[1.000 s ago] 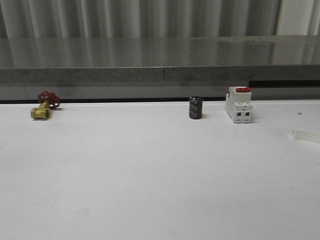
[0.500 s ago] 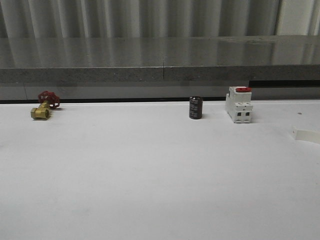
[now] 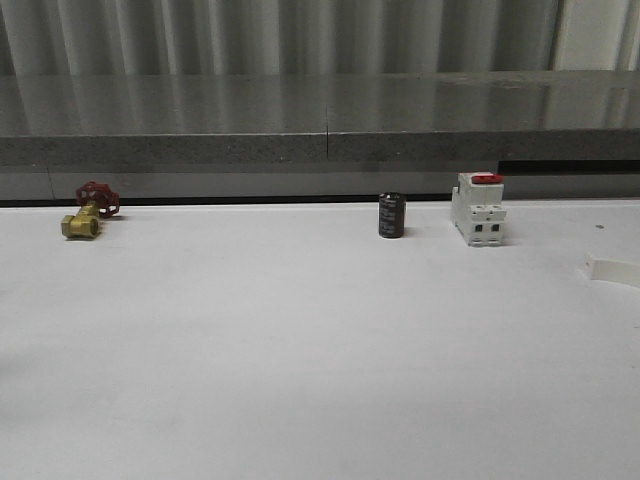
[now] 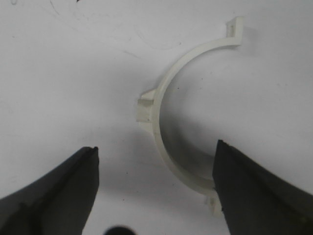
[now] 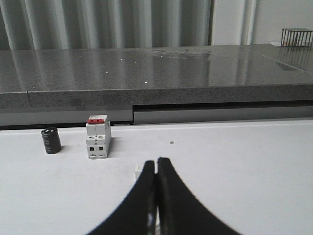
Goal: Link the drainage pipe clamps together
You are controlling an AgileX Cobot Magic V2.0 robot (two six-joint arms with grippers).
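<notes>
Two dark fingers (image 4: 63, 191) of the left gripper (image 4: 156, 188) stand spread apart over a white half-ring clamp (image 4: 164, 132); nothing is held. One finger tip overlaps the clamp's lower arc, contact uncertain. That clamp lies flat on the white table (image 4: 73, 73), open side away from its small side lug, flat tabs at both ends.

Right gripper (image 5: 156, 169): fingers pressed together, no gap visible. A small white piece (image 5: 140, 170) peeks out just behind the tips; it is not pinched.

Front view: a second white clamp piece (image 3: 612, 268) at the table's right edge, cut off by the frame. Along the back edge sit a brass valve with red handle (image 3: 88, 212) at left, a black cylinder (image 3: 391, 215) and, just beside it, a white switch with red top (image 3: 477, 208).

Behind the table: grey speckled stone ledge (image 3: 320, 115), then pale corrugated wall (image 3: 280, 35).
</notes>
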